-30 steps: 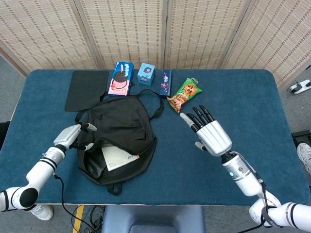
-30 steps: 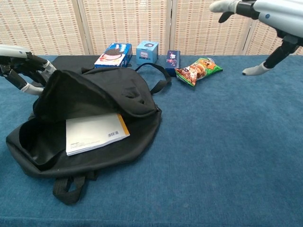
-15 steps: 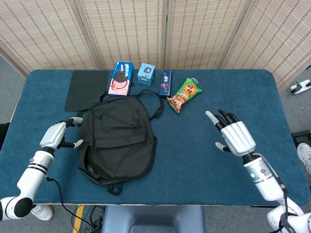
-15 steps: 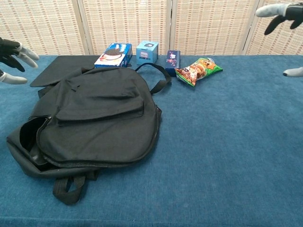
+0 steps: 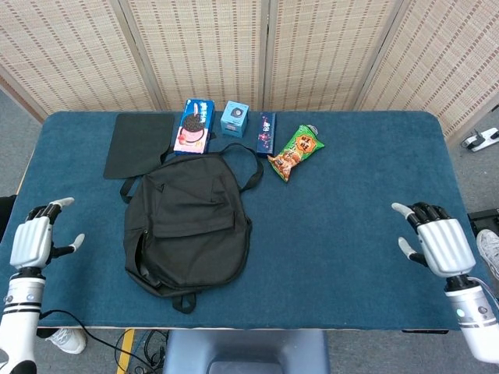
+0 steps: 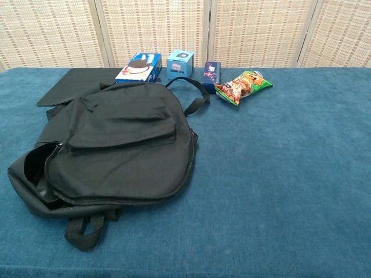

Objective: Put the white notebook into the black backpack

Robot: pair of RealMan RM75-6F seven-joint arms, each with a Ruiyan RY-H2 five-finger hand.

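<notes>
White and grey, our left hand [image 5: 33, 240] is hovering at the lower left edge of the head view, fingers spread and grasping nothing. Our right hand [image 5: 438, 241] is hanging at the lower right of the same view, likewise released, fingers apart and pointing toward the upper left. Both are sitting well apart from everything on the bench [image 5: 343, 226], and neither is showing in the chest view.

Moving inward from the left hand, we are seeing the black backpack [image 5: 187, 226] lying flat on the blue bench left of centre, its flap down and its zipper gaping a little along the lower left side in the chest view. Its strap is looping toward the upper right of the bag. The white notebook is not visible to us in either view; we cannot tell whether it is lying inside the bag.

Just beyond the backpack's upper left corner a flat black pad [image 5: 139, 145] is lying on the bench. Along the far edge, from left to right, we are seeing a blue cookie box [image 5: 194, 125], a small light-blue box [image 5: 235, 119], a narrow dark-blue box [image 5: 267, 133] and a green snack bag [image 5: 296, 151], each near its neighbour.
</notes>
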